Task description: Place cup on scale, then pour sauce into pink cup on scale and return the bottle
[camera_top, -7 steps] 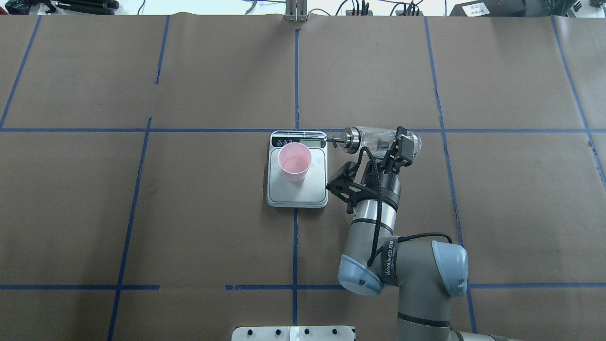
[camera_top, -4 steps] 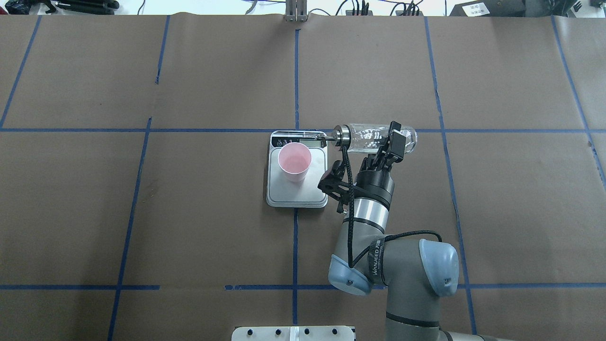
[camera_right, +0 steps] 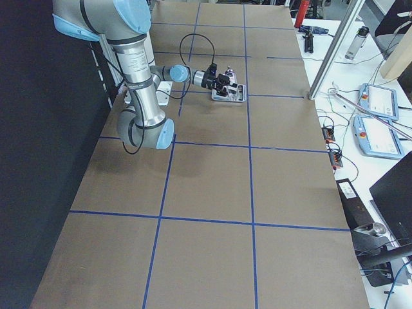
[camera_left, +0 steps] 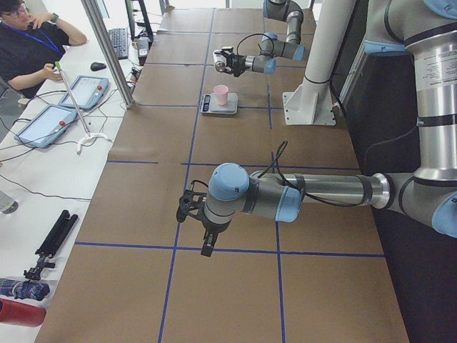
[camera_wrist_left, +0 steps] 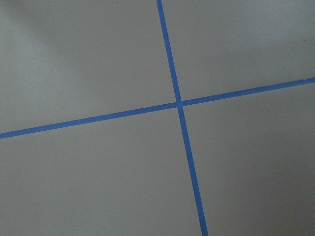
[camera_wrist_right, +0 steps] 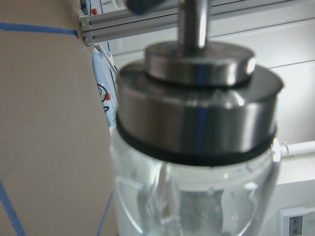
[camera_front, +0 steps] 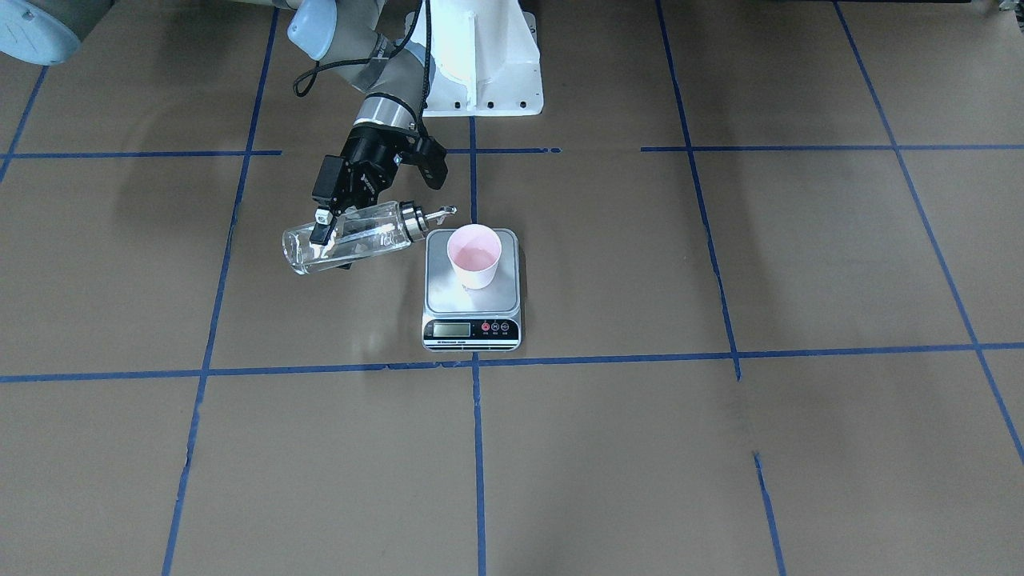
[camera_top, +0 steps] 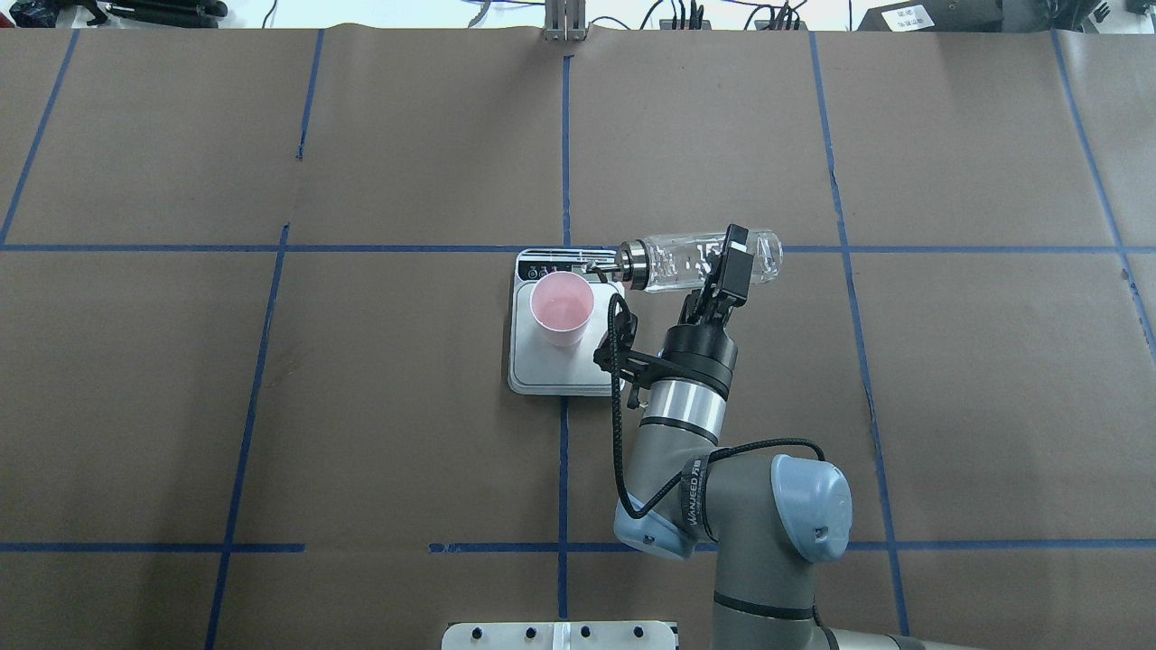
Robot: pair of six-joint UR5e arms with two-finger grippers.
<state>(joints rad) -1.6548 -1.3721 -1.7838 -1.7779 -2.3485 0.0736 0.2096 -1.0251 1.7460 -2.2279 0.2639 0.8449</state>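
Note:
The pink cup (camera_top: 562,310) (camera_front: 474,254) stands upright on the scale (camera_top: 553,372) (camera_front: 446,298), on the half near the display. My right gripper (camera_top: 728,264) (camera_front: 330,222) is shut on the bottle (camera_top: 673,262) (camera_front: 356,238), gripping the glass body near its base. The bottle lies nearly level in the air, its metal spout pointing at the cup, with the tip over the scale's display edge beside the cup's rim. The right wrist view shows the bottle's cap (camera_wrist_right: 197,113) close up. My left gripper (camera_left: 194,214) hangs over bare table far from the scale; I cannot tell whether it is open or closed.
Blue tape lines cross the brown table cover (camera_top: 361,451). The white robot pedestal (camera_front: 480,64) stands behind the scale. A person (camera_left: 28,43) sits at a side table with tablets (camera_left: 86,89) and cables.
My right arm has carried the level bottle leftward toward the cup, bringing the spout from beside the scale to over its display edge. Cup and scale have not moved.

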